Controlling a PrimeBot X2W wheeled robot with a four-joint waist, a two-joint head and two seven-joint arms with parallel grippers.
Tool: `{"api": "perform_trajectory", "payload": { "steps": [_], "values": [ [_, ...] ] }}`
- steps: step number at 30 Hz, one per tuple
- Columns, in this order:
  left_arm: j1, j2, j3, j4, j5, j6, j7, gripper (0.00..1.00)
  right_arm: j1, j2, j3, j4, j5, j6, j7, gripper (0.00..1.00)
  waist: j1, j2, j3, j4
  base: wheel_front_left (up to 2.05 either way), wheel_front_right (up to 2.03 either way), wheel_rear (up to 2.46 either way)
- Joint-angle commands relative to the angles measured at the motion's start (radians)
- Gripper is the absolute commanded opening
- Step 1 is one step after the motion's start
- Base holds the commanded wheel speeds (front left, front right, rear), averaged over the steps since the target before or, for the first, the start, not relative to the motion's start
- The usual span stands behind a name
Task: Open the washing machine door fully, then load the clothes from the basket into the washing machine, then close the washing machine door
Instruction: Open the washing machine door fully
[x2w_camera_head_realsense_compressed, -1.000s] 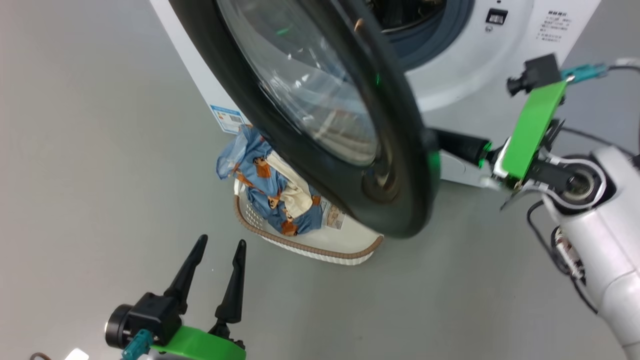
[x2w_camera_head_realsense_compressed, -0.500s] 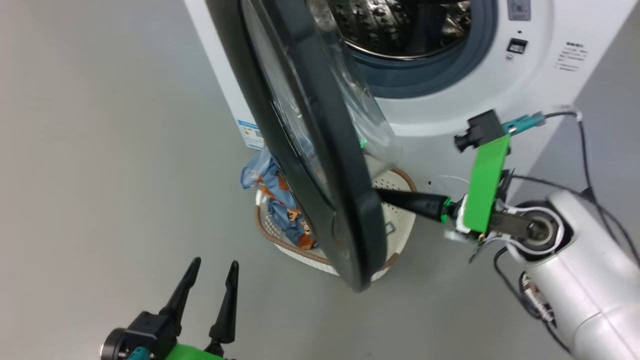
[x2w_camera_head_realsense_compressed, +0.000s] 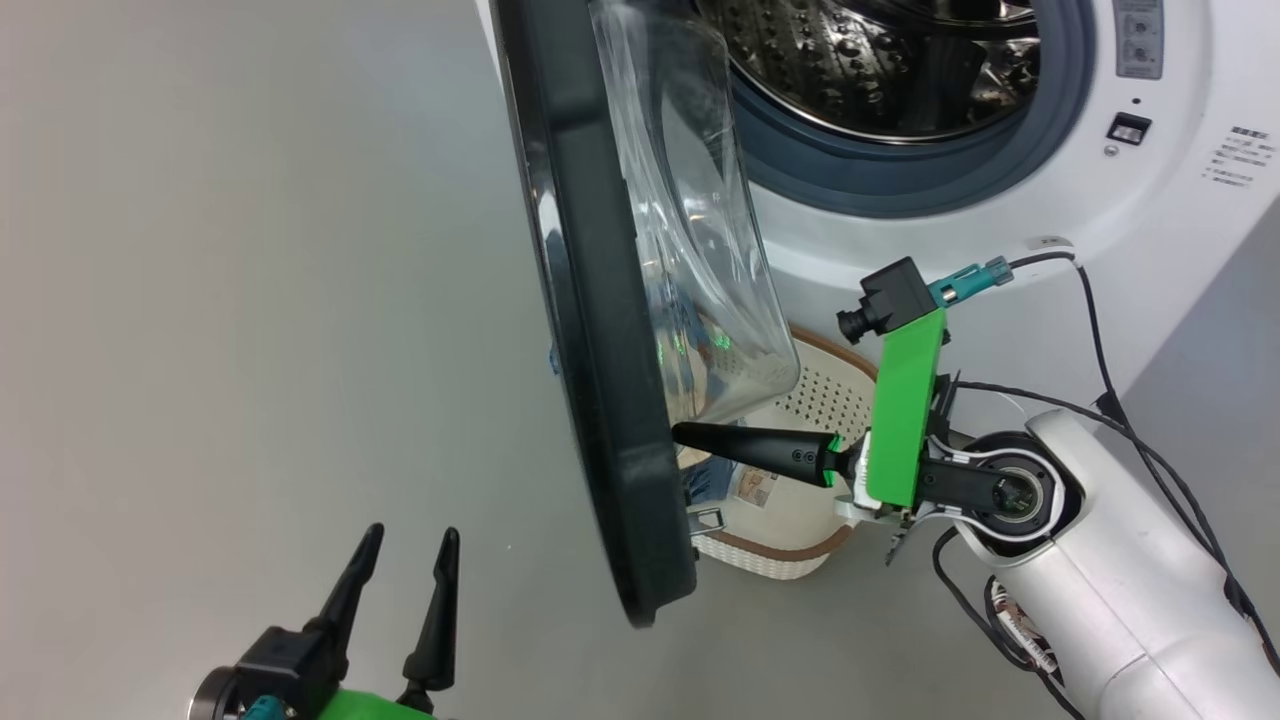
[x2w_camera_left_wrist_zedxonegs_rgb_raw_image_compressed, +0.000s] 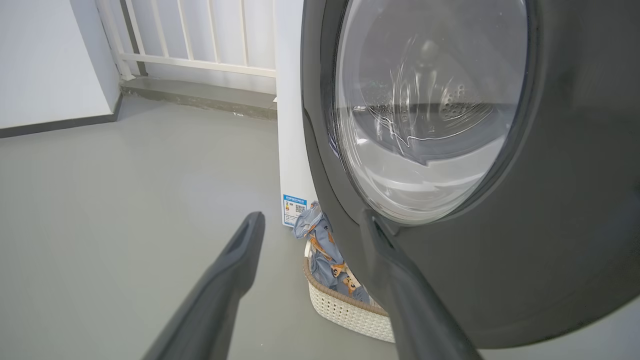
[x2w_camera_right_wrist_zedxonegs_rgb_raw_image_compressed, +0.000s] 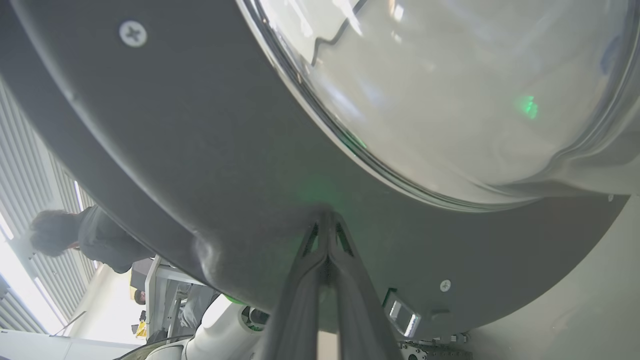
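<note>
A: We note the right gripper (x2w_camera_head_realsense_compressed: 684, 434) pinched shut, tips on the inner face of the washing machine door (x2w_camera_head_realsense_compressed: 600, 400), which stands open, edge-on to us.
B: We add: left gripper (x2w_camera_head_realsense_compressed: 412, 540) spread wide, empty; basket (x2w_camera_head_realsense_compressed: 790, 565) on the floor (x2w_camera_head_realsense_compressed: 250, 300) beneath the door.

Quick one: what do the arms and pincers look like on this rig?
The left pincer and right pincer each have two long tapered black fingers. Each wrist carries a bright green plate; the right one bears a small black camera with a teal connector and black cable. The right forearm is glossy silver-white, with loose black wires.
</note>
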Motion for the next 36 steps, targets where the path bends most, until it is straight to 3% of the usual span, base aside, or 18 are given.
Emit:
{"api": "perform_trajectory", "payload": {
  "steps": [1, 14, 36],
  "values": [
    [-0.012, 0.017, 0.035, -0.015, -0.01, 0.009, -0.009, 1.0, 0.013, 0.03, 0.02, -0.033, -0.006, 0.002, 0.004, 0.0, 0.0, 0.0, 0.002, 0.016, 0.0, 0.0, 0.0],
    [-0.027, 0.017, 0.041, -0.007, -0.027, 0.026, -0.009, 1.0, -0.023, 0.08, 0.056, -0.008, -0.024, 0.002, -0.008, 0.0, 0.0, 0.0, 0.021, 0.069, 0.0, 0.0, 0.0],
    [-0.028, 0.017, 0.052, -0.022, -0.04, 0.047, -0.009, 1.0, -0.078, 0.13, 0.098, 0.034, -0.016, 0.002, -0.02, 0.0, 0.0, 0.0, 0.03, 0.073, 0.0, 0.0, 0.0]
  ]
}}
